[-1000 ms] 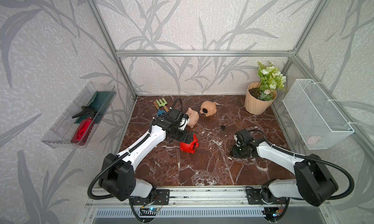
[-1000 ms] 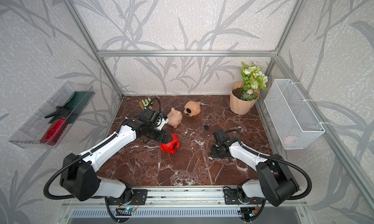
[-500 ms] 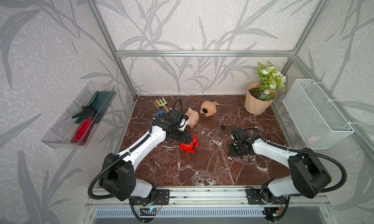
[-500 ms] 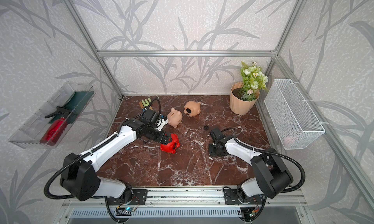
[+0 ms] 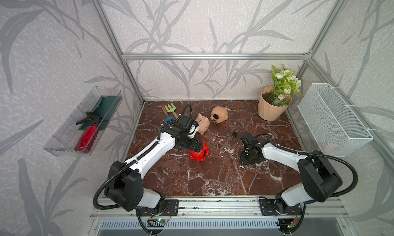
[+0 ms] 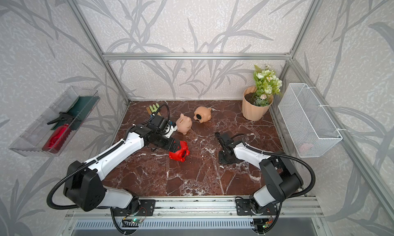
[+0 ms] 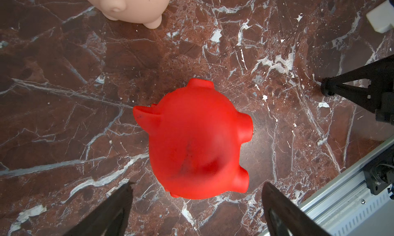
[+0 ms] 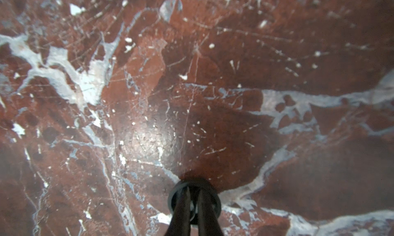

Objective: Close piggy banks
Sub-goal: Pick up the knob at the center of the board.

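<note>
A red piggy bank (image 5: pixel 199 153) (image 6: pixel 179 153) lies on its side on the marble floor, a round opening facing the right. My left gripper (image 5: pixel 197 146) (image 7: pixel 197 183) hovers over it, open, with its fingers (image 7: pixel 119 205) wide on either side and touching nothing. One peach-tan piggy bank (image 5: pixel 202 126) (image 7: pixel 132 4) stands upright just behind it. The other (image 5: pixel 219 115) (image 6: pixel 202 115) lies tipped, its dark belly hole showing. My right gripper (image 5: pixel 249 158) (image 8: pixel 193 203) points down at the floor, its fingers pinched inside a small black round plug (image 8: pixel 214 199).
Another black plug (image 5: pixel 235 134) lies loose behind the right wrist. A ribbed flower pot (image 5: pixel 270 109) stands back right, a wire basket (image 5: pixel 332 120) hangs on the right wall, garden tools (image 5: pixel 170 111) lie back left, and a clear tray (image 5: pixel 85 122) hangs left.
The right gripper has shifted slightly left at the floor and its jaws have narrowed onto the plug. The left arm and the red piggy bank have stayed put.
</note>
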